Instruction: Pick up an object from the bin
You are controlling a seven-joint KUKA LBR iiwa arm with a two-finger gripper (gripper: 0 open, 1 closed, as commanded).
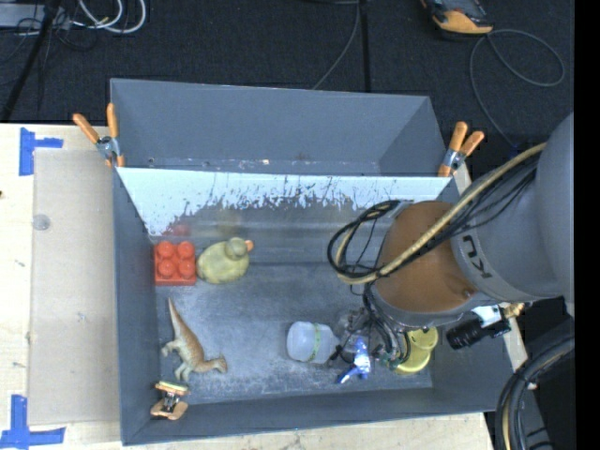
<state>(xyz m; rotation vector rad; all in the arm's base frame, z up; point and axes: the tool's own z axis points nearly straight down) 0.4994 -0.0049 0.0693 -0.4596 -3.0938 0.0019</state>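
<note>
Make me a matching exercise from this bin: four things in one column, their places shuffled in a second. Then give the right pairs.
Things
1. red building block
2. tan dinosaur
3. pale rounded thing
4. small orange toy

Places
A. in the near left corner of the bin
B. on the floor just left of the gripper
C. right beside the yellow-green duck, on its left
D. on the left of the floor, between the block and the corner toy

Pairs: 1-C, 2-D, 3-B, 4-A
</note>
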